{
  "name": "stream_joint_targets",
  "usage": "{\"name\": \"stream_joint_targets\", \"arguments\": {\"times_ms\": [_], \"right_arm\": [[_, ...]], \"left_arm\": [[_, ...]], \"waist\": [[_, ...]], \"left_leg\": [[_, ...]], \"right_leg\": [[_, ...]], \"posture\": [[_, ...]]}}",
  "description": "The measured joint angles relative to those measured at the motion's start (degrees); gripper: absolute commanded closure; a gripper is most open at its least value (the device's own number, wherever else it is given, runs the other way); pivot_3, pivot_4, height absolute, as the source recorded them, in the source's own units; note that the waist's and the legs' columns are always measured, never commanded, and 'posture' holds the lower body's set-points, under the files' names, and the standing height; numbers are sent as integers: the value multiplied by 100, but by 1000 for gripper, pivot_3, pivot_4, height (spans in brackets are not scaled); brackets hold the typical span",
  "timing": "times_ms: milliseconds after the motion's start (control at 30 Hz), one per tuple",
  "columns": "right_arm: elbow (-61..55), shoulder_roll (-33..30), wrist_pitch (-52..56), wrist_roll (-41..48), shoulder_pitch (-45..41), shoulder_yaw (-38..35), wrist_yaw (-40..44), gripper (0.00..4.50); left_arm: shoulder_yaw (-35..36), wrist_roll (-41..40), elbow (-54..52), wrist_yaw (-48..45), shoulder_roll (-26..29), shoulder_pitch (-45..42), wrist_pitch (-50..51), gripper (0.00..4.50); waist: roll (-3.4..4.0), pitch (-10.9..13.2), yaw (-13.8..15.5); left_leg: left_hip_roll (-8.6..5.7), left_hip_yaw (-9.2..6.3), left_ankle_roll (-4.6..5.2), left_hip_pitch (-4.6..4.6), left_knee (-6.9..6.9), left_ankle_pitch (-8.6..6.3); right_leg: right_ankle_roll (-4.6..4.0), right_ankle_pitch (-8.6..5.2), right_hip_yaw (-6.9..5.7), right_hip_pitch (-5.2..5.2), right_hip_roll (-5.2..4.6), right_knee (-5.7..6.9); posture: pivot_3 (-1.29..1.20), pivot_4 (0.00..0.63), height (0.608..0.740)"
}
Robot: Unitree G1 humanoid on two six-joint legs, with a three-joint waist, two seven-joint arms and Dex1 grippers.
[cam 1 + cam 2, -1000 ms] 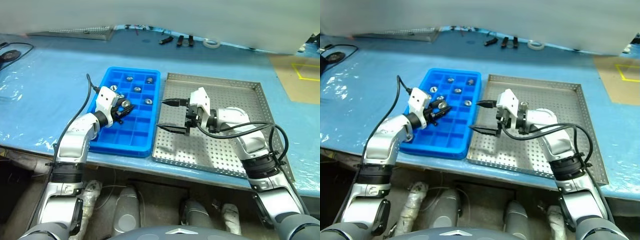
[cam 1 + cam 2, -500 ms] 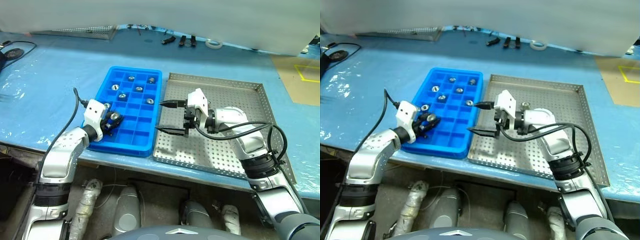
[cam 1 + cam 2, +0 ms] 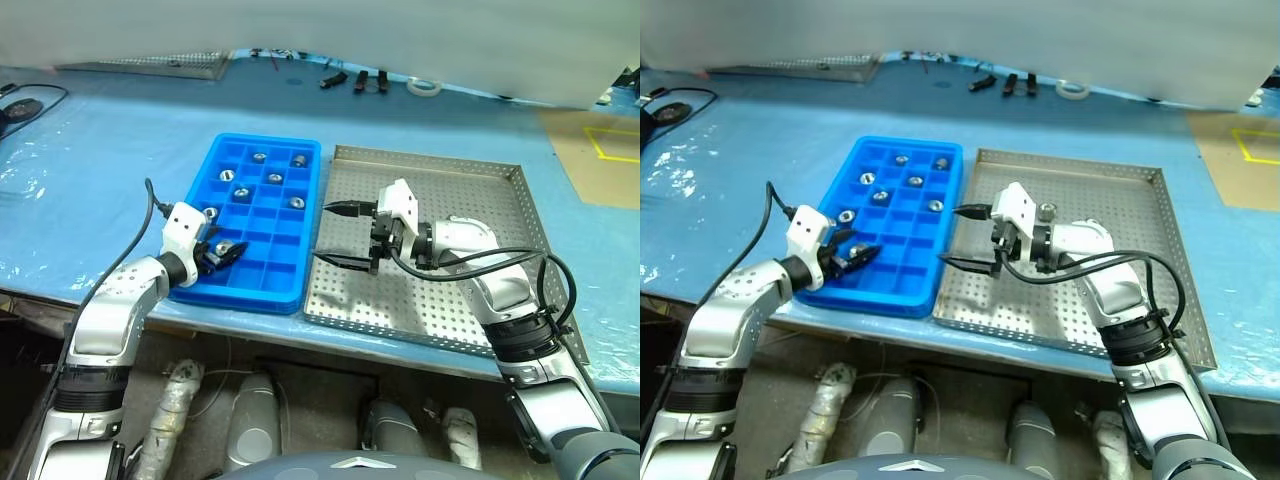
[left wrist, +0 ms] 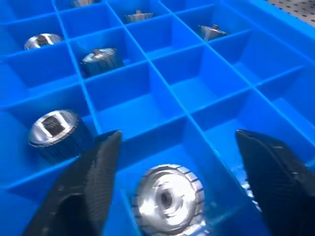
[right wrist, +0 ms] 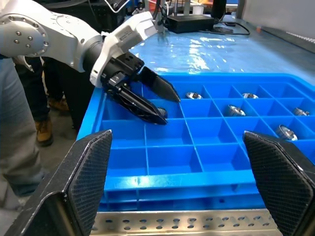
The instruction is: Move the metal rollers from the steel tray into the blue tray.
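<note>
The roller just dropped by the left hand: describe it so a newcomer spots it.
Find the blue tray, left of the steel tray. The roller lies in a cell of the second column from its left rim, nearer the robot than the others, between the open left hand's fingers.

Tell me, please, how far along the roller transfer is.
Done: several metal rollers lie in the blue tray. In hand: nothing; the left pincer stands open around one, and the right pincer is open. Left: I spot one on the steel tray, which is partly hidden.
</note>
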Motion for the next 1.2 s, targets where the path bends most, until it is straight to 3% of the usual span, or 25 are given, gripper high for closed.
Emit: {"name": "stream_joint_targets", "arguments": {"times_ms": [200, 367, 767, 1200], "right_arm": [[-56, -17, 15, -39, 155, -213, -381, 0], [-25, 151, 33, -277, 145, -659, -1340, 0], [-525, 284, 298, -620, 950, -825, -2265, 0], [1410, 1099, -228, -1352, 611, -761, -3198, 0]], "left_arm": [[-84, -265, 58, -327, -82, -361, -60, 38], [-455, -550, 265, -748, -364, -1041, -49, 13], [-1067, -513, 1274, -1420, -682, -1948, -435, 13], [-1217, -639, 1239, -1832, -761, -1952, -389, 13]], "waist": [[0, 0, -15], [0, 0, -33], [-1, 0, -477], [0, 0, -494]], "left_leg": [[-6, 0, -9, 1, 1, 6], [-8, 2, -22, 7, 1, 14], [-11, 6, -35, 14, 1, 23], [-12, 10, -33, 12, 1, 22]], "right_leg": [[0, 0, 3, 0, 1, 4], [0, 0, 10, -4, 2, 23], [1, 1, 27, -8, 7, 24], [1, 1, 28, -9, 7, 25]], "posture": [[144, 150, 740], [60, 150, 740], [-26, 150, 740], [-34, 150, 740]]}}
